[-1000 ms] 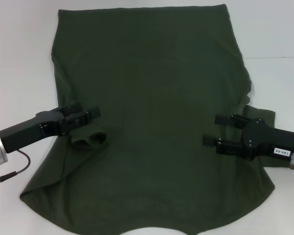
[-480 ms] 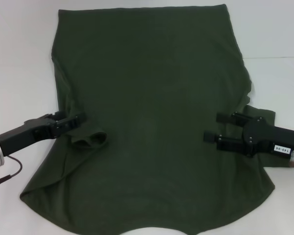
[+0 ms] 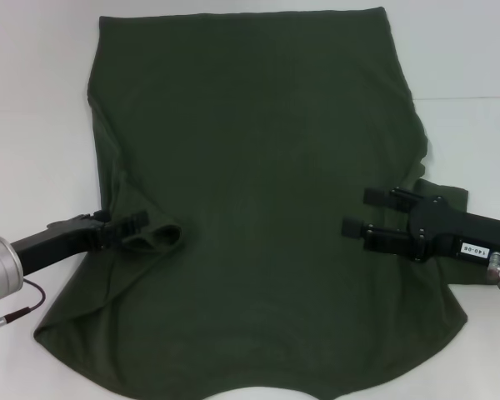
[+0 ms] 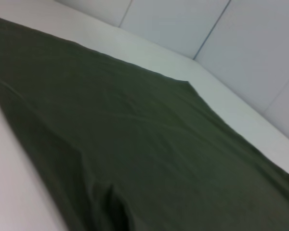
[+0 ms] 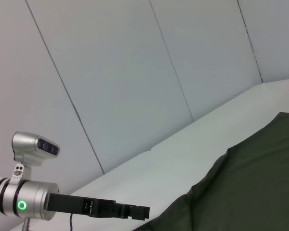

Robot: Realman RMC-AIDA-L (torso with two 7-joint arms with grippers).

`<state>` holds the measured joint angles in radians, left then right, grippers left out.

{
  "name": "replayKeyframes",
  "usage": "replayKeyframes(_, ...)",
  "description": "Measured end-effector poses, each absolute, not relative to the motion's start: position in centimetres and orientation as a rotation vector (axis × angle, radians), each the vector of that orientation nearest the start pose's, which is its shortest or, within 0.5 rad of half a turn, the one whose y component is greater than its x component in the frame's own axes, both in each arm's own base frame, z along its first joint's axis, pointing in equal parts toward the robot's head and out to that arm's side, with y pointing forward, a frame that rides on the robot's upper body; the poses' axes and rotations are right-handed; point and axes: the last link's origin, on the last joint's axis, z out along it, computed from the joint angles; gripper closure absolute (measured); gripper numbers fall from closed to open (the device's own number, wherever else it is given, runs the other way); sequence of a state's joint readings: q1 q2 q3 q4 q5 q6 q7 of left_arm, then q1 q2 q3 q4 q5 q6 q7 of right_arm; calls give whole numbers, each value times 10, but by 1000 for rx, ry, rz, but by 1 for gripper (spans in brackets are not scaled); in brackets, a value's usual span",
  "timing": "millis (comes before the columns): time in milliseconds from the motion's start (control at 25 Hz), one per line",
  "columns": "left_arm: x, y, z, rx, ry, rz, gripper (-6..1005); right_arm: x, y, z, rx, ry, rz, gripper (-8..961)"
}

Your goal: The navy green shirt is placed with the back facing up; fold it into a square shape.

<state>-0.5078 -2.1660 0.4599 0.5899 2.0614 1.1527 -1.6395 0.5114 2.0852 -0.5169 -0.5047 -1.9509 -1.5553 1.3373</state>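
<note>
Head view | left hand (image 3: 142, 223) dropped onto shirt (image 3: 258, 167) sleeve, grip unclear | right hand (image 3: 368, 212) open, hovering

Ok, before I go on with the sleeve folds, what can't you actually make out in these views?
- Collar edge of the navy green shirt: cut off by the head view's bottom edge.
- Left gripper: fingers dark against the folded sleeve, grip unclear; absent from the left wrist view.
- Right sleeve: partly hidden under the right gripper, which is open.
- Shirt's underside: hidden.

navy green shirt (image 4: 149, 144) spread flat, white table (image 4: 19, 192)
</note>
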Motion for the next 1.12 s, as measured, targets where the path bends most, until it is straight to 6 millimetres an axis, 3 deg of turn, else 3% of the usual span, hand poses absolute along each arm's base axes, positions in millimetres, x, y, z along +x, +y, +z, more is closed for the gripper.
replayKeyframes(600, -324, 355, -29, -2082, -1282, -590, 139, 278, 321, -5, -2529, 832, 931, 124)
replayKeyframes(1120, -311, 354, -31, -2150, -1271, -649, 140, 277, 321, -6, -2541, 823, 923, 128)
